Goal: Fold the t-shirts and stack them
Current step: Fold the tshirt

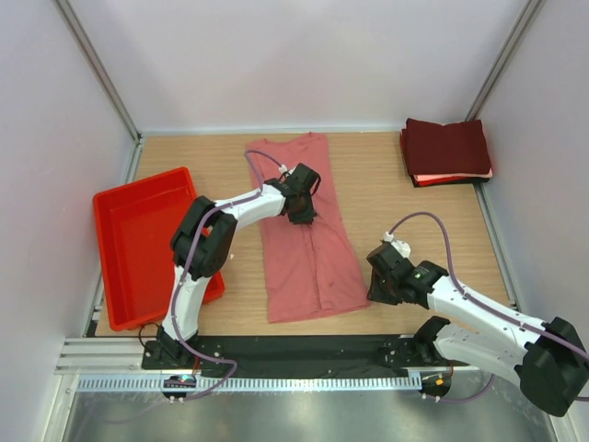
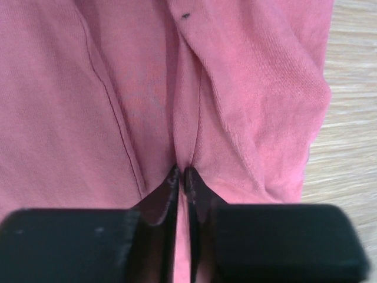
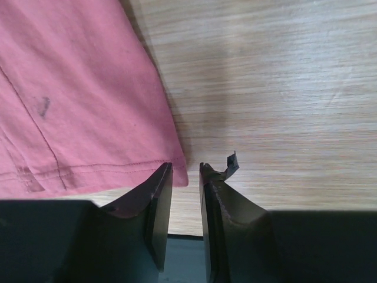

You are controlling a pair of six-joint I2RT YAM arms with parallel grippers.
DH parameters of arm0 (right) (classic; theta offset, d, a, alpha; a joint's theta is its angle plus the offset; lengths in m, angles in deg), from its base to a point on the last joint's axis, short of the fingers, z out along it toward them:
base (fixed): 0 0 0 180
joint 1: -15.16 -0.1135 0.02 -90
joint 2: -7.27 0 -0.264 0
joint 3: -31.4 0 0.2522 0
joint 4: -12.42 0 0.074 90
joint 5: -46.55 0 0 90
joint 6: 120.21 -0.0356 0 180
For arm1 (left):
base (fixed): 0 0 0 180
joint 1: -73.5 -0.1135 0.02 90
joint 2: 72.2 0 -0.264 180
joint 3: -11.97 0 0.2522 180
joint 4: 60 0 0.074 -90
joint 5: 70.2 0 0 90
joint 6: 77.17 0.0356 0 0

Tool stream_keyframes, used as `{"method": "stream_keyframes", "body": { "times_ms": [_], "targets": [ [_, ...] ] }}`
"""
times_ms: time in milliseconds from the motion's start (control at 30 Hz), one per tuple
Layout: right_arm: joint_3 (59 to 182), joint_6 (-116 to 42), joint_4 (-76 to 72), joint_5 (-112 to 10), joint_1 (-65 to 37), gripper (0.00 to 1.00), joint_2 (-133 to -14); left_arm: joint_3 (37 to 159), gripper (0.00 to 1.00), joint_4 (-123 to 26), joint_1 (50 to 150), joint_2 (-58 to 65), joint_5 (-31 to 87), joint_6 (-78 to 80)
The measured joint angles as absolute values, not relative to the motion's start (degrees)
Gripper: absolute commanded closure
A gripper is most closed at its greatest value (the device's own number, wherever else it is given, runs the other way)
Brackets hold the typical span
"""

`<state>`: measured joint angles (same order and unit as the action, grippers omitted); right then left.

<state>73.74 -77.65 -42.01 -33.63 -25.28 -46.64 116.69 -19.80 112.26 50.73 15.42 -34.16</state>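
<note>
A salmon-pink t-shirt [image 1: 308,253] lies lengthwise on the wooden table, narrowed and wrinkled at its middle. My left gripper [image 1: 302,214] is down on that middle; in the left wrist view its jaws [image 2: 181,171] are shut on a pinched crease of the pink cloth [image 2: 247,88]. My right gripper [image 1: 374,296] is at the shirt's near right corner. In the right wrist view it [image 3: 185,168] stands slightly open, with the hem corner [image 3: 177,174] against its left fingertip and bare wood in the gap. A stack of folded dark maroon t-shirts [image 1: 446,147] with a thin pale layer sits at the far right.
A red plastic tray [image 1: 138,189] stands at the left of the table, beside the left arm. White walls enclose the table on three sides. A black strip and a metal rail run along the near edge.
</note>
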Motion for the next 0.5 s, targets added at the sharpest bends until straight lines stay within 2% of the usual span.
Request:
{"method": "stream_keyframes", "body": {
  "times_ms": [67, 267, 333, 433, 500],
  "targets": [
    [72.80, -77.80, -41.37, -34.28, -25.26, 0.66, -46.57, 116.69, 0.78, -19.72, 112.21, 50.73, 15.66, -34.00],
    [70.28, -78.61, -38.93, -36.40, -25.28, 0.65, -45.39, 115.25, 0.64, -18.95, 112.02, 48.64, 16.47, -32.87],
    [69.23, -79.09, -38.23, -37.12, -25.26, 0.65, -45.15, 113.63, 0.62, -17.38, 112.02, 45.31, 16.58, -32.01],
    [67.90, -80.01, -37.42, -37.84, -25.24, 0.71, -44.48, 109.44, 0.61, -16.29, 112.00, 38.10, 16.69, -31.51],
    [67.33, -80.38, -37.09, -38.28, -25.26, 0.79, -43.62, 103.88, 0.60, -16.15, 111.97, 30.82, 16.84, -31.47]
  ]
}}
